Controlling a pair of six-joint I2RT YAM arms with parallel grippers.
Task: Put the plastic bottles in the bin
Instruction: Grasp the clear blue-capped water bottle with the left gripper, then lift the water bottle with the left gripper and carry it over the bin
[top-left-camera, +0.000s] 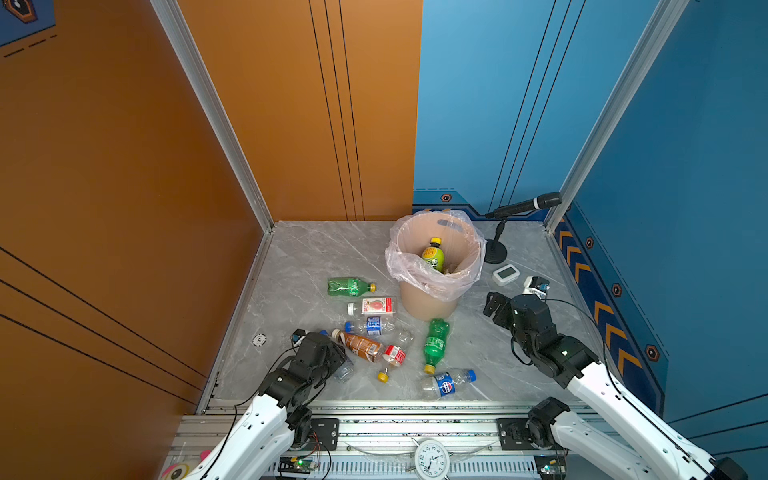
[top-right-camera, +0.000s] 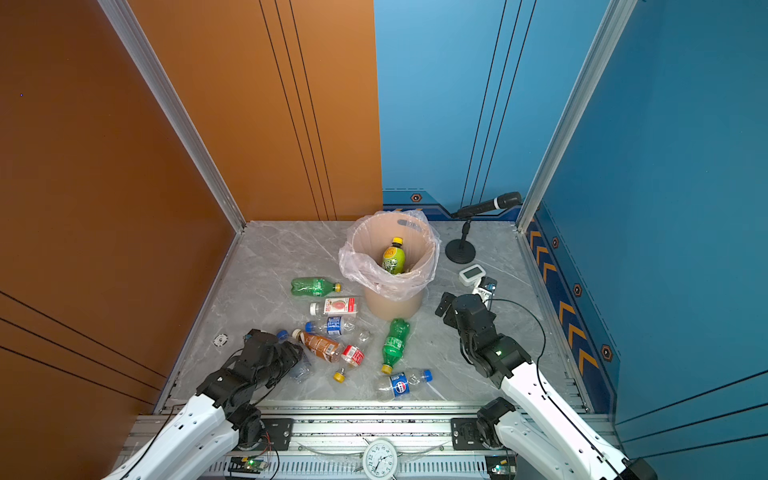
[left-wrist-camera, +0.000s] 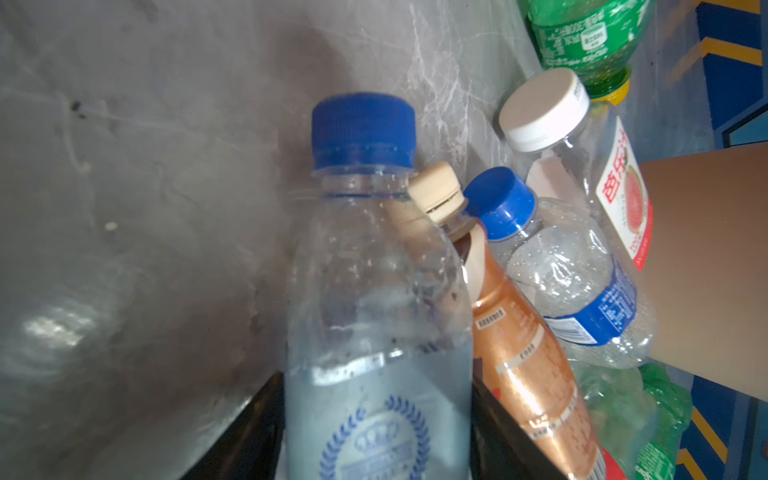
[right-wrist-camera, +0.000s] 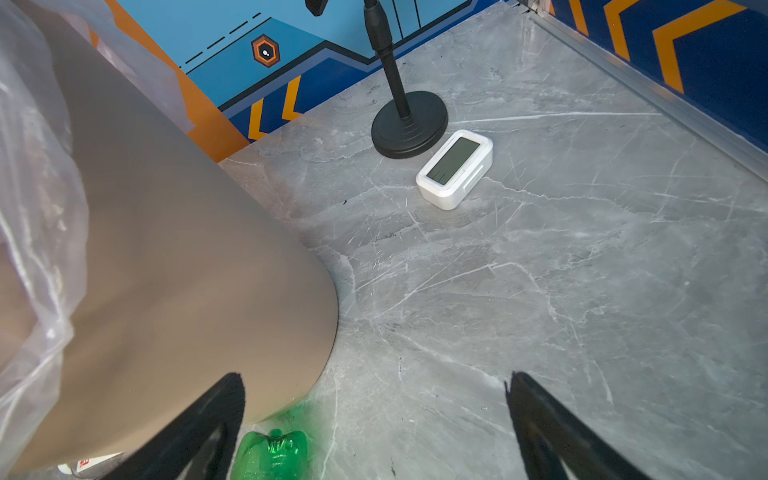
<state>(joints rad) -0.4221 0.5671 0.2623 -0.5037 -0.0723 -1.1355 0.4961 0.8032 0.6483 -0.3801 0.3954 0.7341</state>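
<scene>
My left gripper (left-wrist-camera: 376, 436) is closing on a clear blue-capped bottle (left-wrist-camera: 365, 257) lying at the front left of the pile (top-left-camera: 345, 370); both black fingers are at its sides. Beside it lie a brown bottle (top-left-camera: 359, 345), a blue-labelled clear one (top-left-camera: 372, 326), a white-capped red-labelled one (top-left-camera: 374, 306) and a green one (top-left-camera: 349, 287). Another green bottle (top-left-camera: 435, 343) and a blue-labelled cola bottle (top-left-camera: 446, 384) lie further right. The beige bin (top-left-camera: 428, 303) with its pinkish bag holds a yellow-green bottle (top-left-camera: 433, 254). My right gripper (top-left-camera: 494, 305) hangs open and empty to the right of the bin (right-wrist-camera: 166, 249).
A microphone stand (top-left-camera: 495, 251) and a white digital clock (top-left-camera: 505, 274) sit at the back right. A yellow-capped, crushed red-labelled bottle (top-left-camera: 395, 355) lies mid-table. An alarm clock (top-left-camera: 432, 459) stands on the front rail.
</scene>
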